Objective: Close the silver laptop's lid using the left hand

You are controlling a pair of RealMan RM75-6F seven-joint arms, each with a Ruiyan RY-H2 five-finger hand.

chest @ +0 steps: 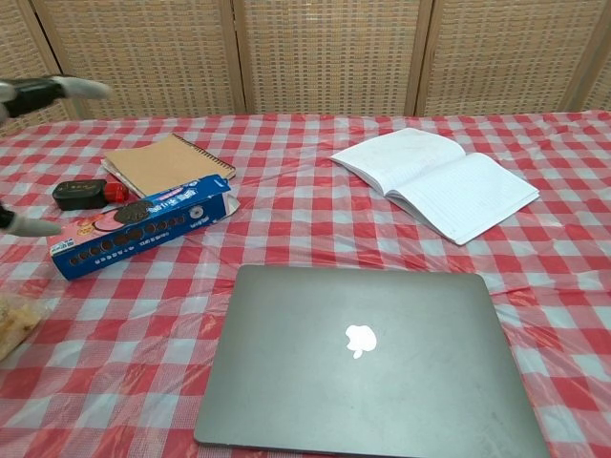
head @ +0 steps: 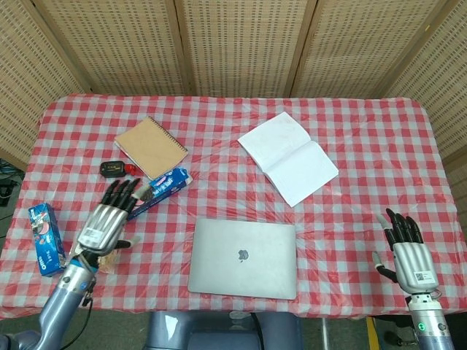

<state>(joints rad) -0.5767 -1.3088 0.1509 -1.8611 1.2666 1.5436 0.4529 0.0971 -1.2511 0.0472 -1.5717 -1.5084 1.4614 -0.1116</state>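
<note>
The silver laptop lies flat with its lid down near the table's front edge; in the chest view the laptop fills the lower middle. My left hand is raised to the left of it, well apart, fingers spread and holding nothing. In the chest view only its fingertips show at the top left edge. My right hand hovers open at the front right corner, away from the laptop.
A blue cookie box, a brown spiral notebook and a small black bottle lie left of centre. An open white notebook sits behind the laptop. A snack bag and blue carton are at the left front.
</note>
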